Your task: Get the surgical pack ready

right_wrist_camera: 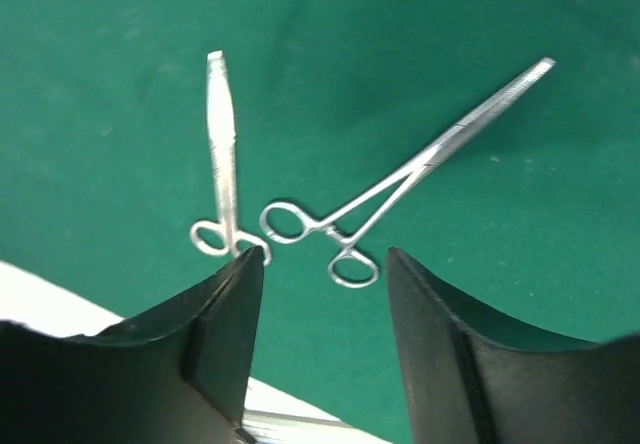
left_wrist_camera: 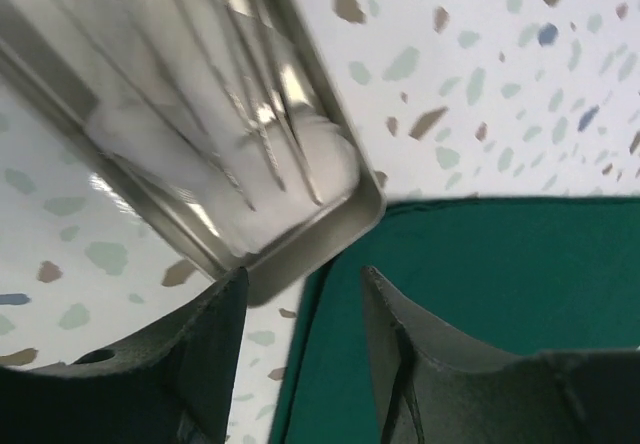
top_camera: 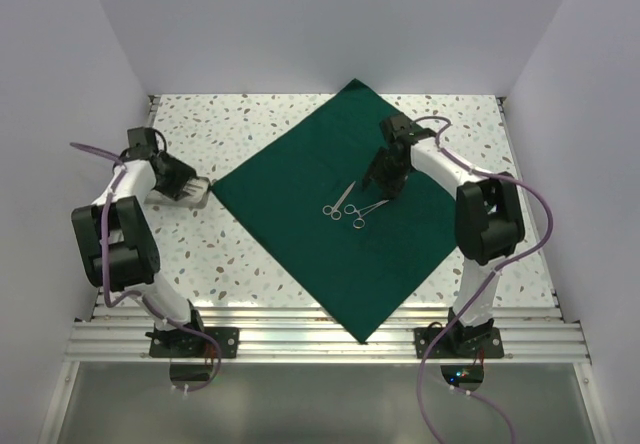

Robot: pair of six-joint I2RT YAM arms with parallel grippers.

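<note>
The dark green drape [top_camera: 330,204] lies flat as a diamond on the speckled table. Two silver scissor-like instruments [top_camera: 340,202] [top_camera: 365,211] lie side by side near its middle; the right wrist view shows them as well [right_wrist_camera: 225,164] [right_wrist_camera: 400,179]. My right gripper [top_camera: 385,179] is open and empty just above the drape, right of the instruments [right_wrist_camera: 325,254]. My left gripper [top_camera: 185,186] is open and empty over a metal tray [left_wrist_camera: 300,234] holding white gauze [left_wrist_camera: 190,154] and more thin instruments, beside the drape's left corner [left_wrist_camera: 480,294].
The metal tray [top_camera: 195,192] sits on the table at the left, touching the drape's left corner. White walls enclose the table on the left, back and right. An aluminium rail [top_camera: 320,339] runs along the near edge.
</note>
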